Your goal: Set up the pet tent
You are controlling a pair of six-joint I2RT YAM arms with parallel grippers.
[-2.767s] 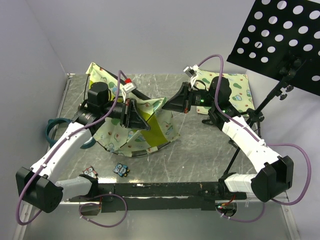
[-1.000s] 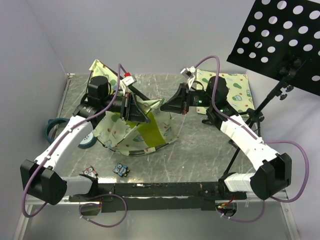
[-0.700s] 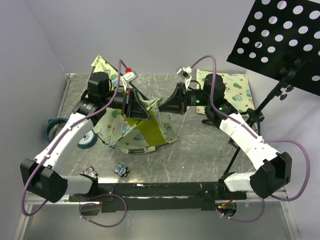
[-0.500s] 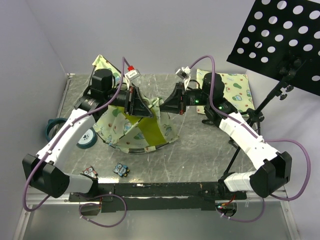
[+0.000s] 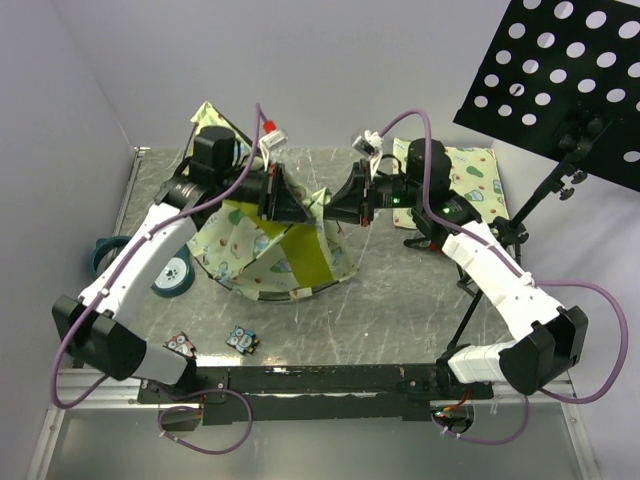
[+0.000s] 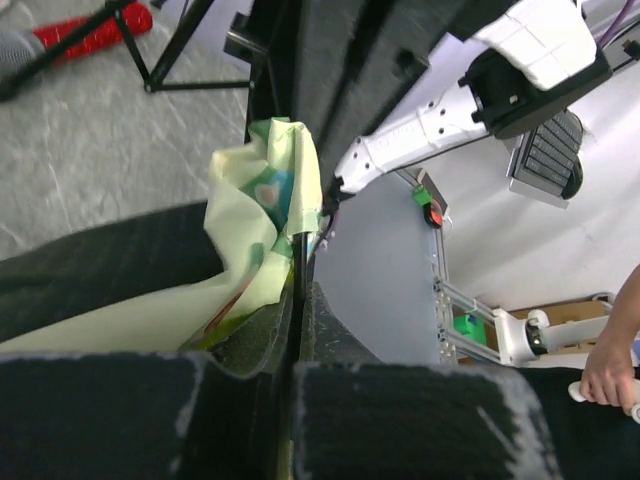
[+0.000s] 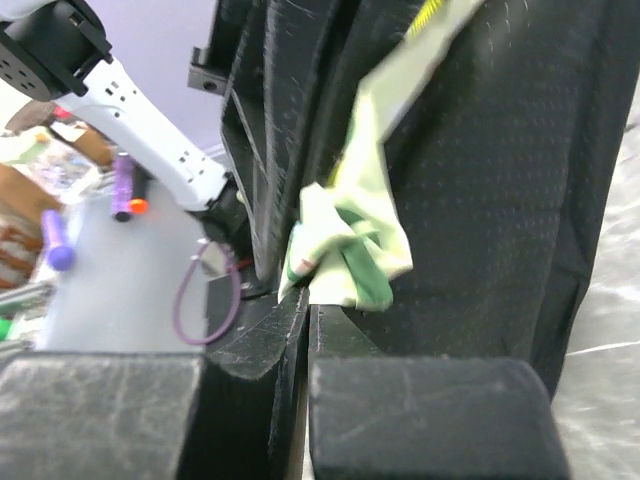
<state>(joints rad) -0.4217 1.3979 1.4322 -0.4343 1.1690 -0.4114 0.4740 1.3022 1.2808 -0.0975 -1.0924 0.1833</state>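
Observation:
The pet tent (image 5: 262, 255) stands half raised in the middle of the table, cream-green printed cloth with a lime-yellow panel and a dark rim at its base. Its top corner (image 5: 318, 200) is pinched from both sides. My left gripper (image 5: 302, 212) comes in from the left and is shut on that cloth; the left wrist view shows the tent fabric (image 6: 268, 190) running out from between the shut fingers (image 6: 298, 292). My right gripper (image 5: 332, 212) faces it from the right, shut on the same bunched tent fabric (image 7: 345, 250) at its fingertips (image 7: 308, 302).
A flat printed mat (image 5: 475, 185) lies at the back right under the right arm. More printed cloth (image 5: 208, 118) sticks up at the back left. A teal ring (image 5: 103, 258), a paw-print roll (image 5: 172, 276) and two small toys (image 5: 242, 339) lie at the left and front. A black perforated panel (image 5: 560, 70) on a stand (image 5: 520, 225) is at right.
The left gripper has moved toward the back of the table with the tent's top corner held between both grippers. The left arm has swung further back and the tent cloth stands higher.

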